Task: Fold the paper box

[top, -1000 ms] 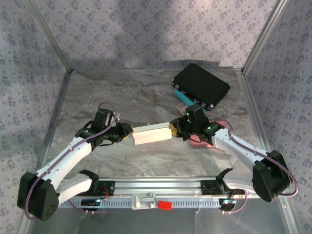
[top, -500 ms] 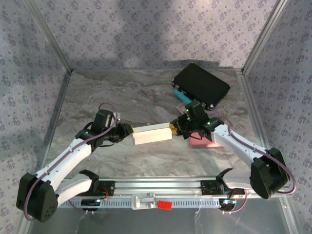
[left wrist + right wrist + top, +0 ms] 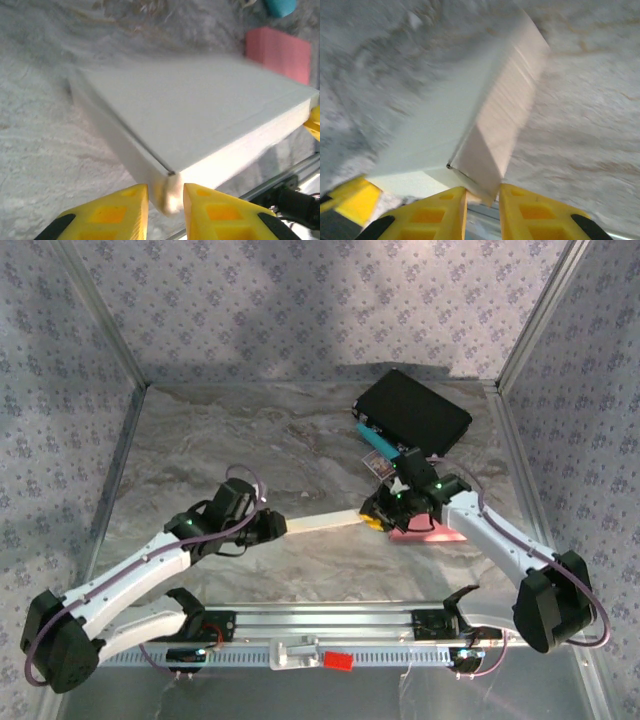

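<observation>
Smeared by blur in both wrist views: paper box point(image 3: 200, 110), edges soft. Cropped at 6 o'clock: left pincer point(image 3: 166, 192) and right pincer point(image 3: 483, 192). Clipped at 12 o'clock in left wrist view: teal object point(image 3: 281, 6). From above, partly covered by right arm: pink block point(image 3: 432, 533)

The marbled table point(image 3: 220, 440) bears a black case point(image 3: 412, 415), teal item point(image 3: 372, 436) and pink block point(image 3: 430, 533).

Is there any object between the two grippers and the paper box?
Nothing visible stands between them. The left gripper and the right gripper each pinch a corner of the paper box, at opposite ends.
</observation>
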{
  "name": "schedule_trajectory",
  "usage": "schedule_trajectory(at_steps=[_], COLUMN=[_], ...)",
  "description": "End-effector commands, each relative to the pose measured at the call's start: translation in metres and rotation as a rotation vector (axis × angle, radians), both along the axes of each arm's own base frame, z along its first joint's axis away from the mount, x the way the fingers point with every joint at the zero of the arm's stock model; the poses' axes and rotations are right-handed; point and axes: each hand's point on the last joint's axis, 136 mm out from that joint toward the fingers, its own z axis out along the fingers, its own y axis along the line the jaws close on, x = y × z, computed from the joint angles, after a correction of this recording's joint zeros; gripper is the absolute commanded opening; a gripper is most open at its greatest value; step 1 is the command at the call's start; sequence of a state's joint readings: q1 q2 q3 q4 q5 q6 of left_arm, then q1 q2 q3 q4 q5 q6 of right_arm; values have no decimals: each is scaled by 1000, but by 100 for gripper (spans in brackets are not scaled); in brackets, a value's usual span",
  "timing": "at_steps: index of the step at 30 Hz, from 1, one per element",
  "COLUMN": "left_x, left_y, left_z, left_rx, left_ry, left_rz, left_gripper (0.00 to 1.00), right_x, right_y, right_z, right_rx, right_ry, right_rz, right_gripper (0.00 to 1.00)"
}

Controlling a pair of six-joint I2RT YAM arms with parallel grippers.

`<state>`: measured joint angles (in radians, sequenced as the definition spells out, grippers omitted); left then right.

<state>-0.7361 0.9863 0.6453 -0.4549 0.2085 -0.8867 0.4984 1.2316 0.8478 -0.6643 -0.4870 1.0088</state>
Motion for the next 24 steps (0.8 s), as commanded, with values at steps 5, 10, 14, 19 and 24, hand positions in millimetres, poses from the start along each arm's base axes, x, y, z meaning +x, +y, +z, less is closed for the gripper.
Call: schedule_trajectory(at_steps=[5,10,14,19,24], left_x=[-18,11,49,97,111], left_y=[24,22,39,94,175], left_z=[-50,-20,19,66,81], left_rx=[163,158,132,154,415], left_ry=[128,48,-42,-201,-345], left_rz=[50,96,192,409,676], left_gripper=[27,31,42,100,100], right_x=[-39,-7,34,50,58], right_y=[-20,-27,-67,-160,-229], right_z=[-40,1,57,121,132], right_rx=[-127,-198,-329,-696,-1075], right_ry=[157,-44,-354,-707,-956], right_rz=[100,134,7,-244,-416], right_gripper=[24,38,99,99,99])
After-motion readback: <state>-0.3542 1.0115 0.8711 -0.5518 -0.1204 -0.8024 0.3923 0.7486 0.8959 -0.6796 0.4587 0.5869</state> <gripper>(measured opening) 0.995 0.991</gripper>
